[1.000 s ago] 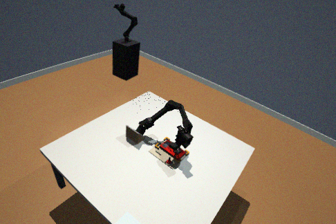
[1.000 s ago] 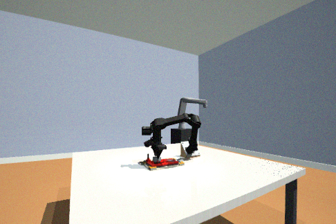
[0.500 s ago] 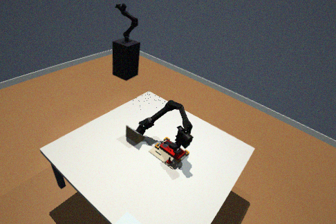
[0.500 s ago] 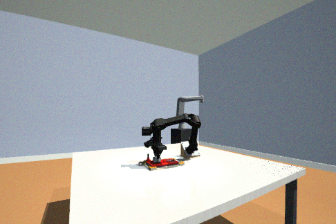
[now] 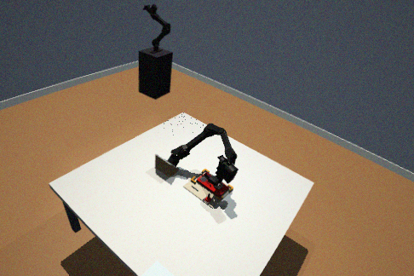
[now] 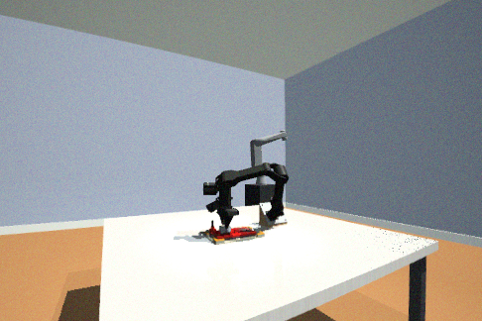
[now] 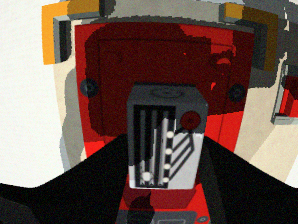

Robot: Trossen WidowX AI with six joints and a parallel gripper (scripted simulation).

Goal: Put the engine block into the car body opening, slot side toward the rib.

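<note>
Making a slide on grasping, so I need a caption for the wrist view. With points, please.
Gripper (image 7: 164, 143) clasping a grey engine block (image 7: 167, 97) above a red car body (image 7: 120, 65).

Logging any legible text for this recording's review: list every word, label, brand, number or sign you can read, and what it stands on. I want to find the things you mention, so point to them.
None that can be read.
Engine block (image 7: 167, 137): slots, stripes and light dots, no legible lettering.
Grey panel (image 7: 172, 218) on the red car body (image 7: 220, 132): markings too small and blurred to read.
</note>
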